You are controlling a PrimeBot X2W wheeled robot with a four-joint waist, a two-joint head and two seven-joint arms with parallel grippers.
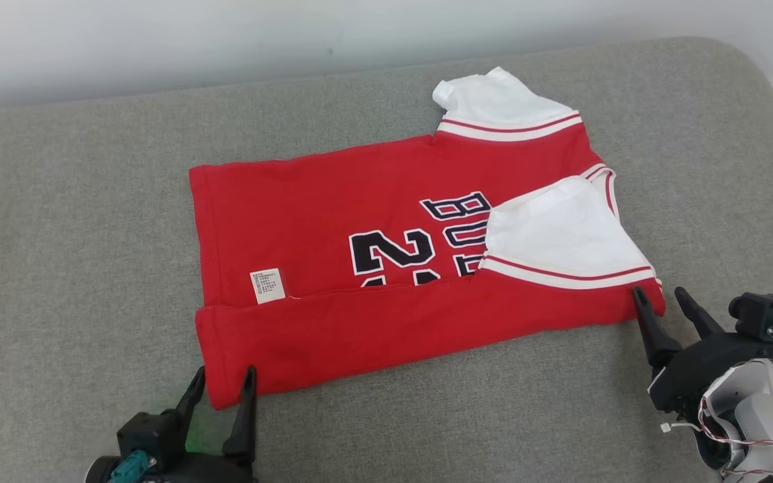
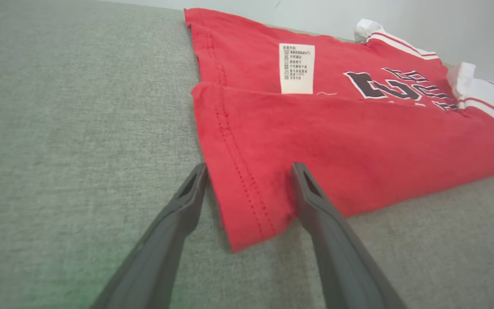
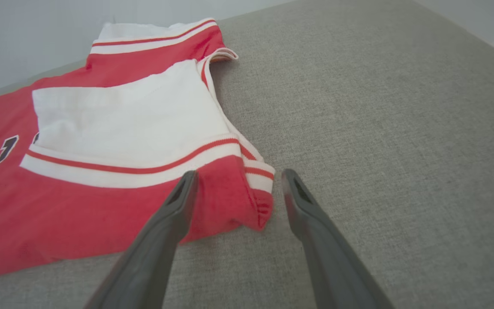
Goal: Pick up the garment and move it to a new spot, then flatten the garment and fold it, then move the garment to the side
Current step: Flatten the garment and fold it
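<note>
Garment (image 1: 333, 235) folded on grey cushion (image 1: 91, 201), left pincer (image 1: 225, 370) and right pincer (image 1: 657, 290) spread wide, straddling its near corners, gripping nothing

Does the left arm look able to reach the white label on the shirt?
Probably yes. The left end effector sits open at a corner of the shirt; the label lies uncovered a little beyond, with only flat red cloth between.
</note>
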